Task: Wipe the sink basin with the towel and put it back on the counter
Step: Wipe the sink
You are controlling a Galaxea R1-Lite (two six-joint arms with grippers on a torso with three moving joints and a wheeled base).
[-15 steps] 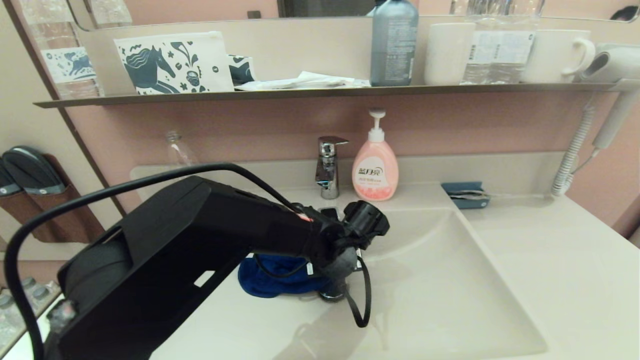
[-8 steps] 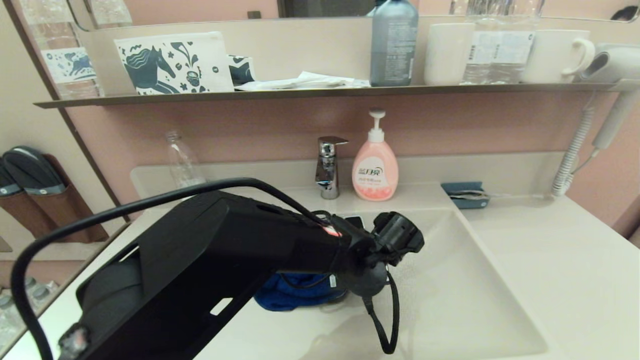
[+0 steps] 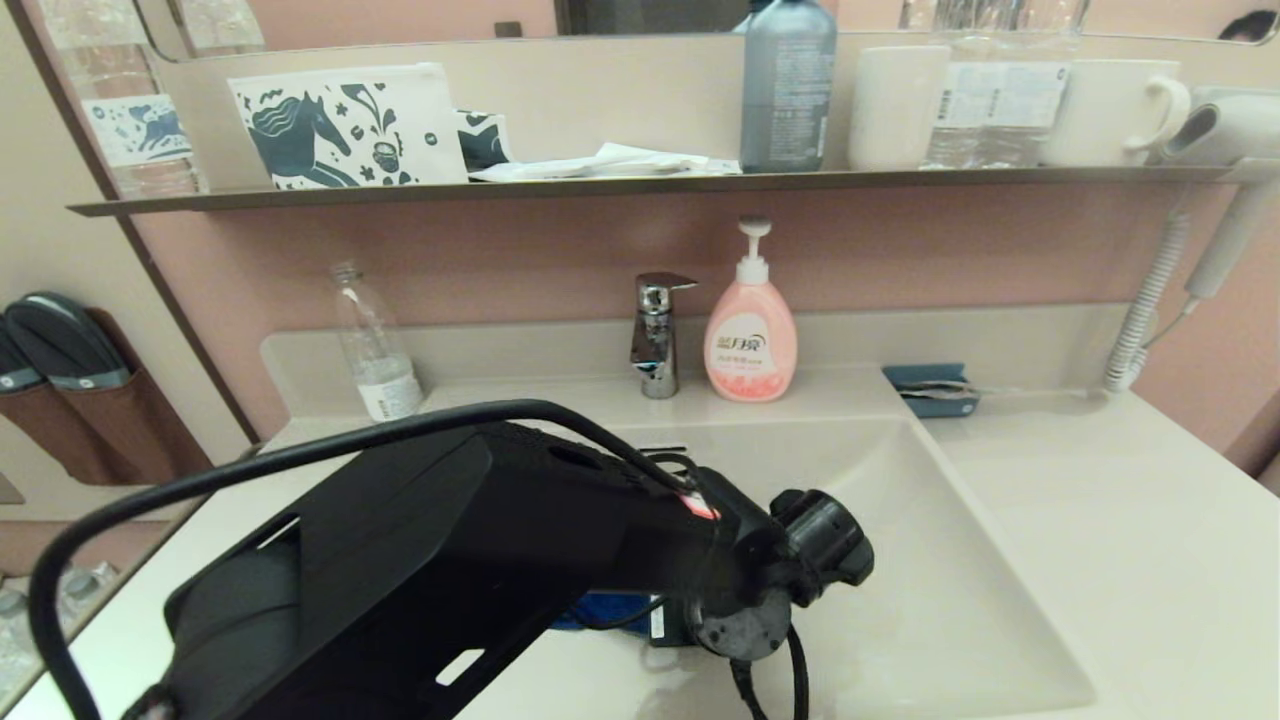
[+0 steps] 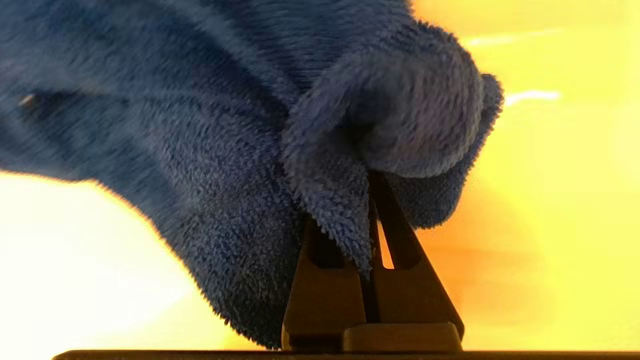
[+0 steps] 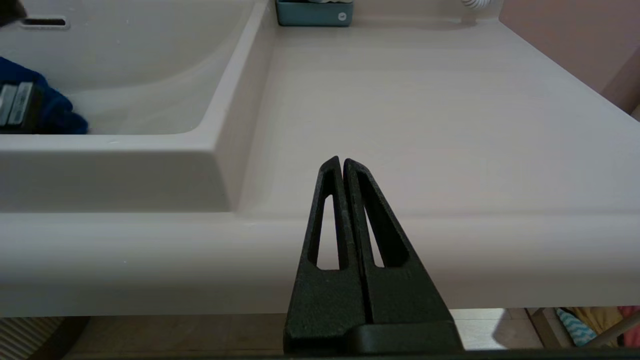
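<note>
Wiping is the step in hand, as I judge it: my left gripper (image 4: 372, 200) is clenched on a fold of the towel (image 4: 210, 150), with the pile bunched over both fingertips. In the head view the left arm reaches low into the sink basin (image 3: 930, 600), and only a strip of the towel shows beneath the wrist, lying in the near-left part of the basin floor. The drain plug is hidden behind the arm.

My right gripper (image 5: 342, 165) is parked off the front edge of the counter (image 5: 400, 115), fingers pressed together and holding nothing.

The right half of the basin floor and its sloping right wall are not under the towel. I judge that the next move calls for a sweep toward that side with light downward pressure, keeping the grip firm so the fold does not slip out. Afterwards the towel needs lifting clear of the rim before it goes onto the counter.
</note>
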